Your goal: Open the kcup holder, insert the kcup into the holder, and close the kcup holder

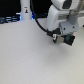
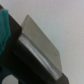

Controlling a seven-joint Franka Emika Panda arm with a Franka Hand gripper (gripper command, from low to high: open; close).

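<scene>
On the exterior view's right, the hand (image 1: 64, 36) hangs low over the white bench (image 1: 30, 60), with no kcup holder in view. From the wrist view, a pale flap (image 2: 42, 42) slants above a dark edge. Whether the hand is parted or holds anything, I cannot tell. No kcup shows.

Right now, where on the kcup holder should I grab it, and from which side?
I cannot tell where or from which side, as no kcup holder shows. The tilted pale panel and the boxy black body are parts of the hand.
</scene>
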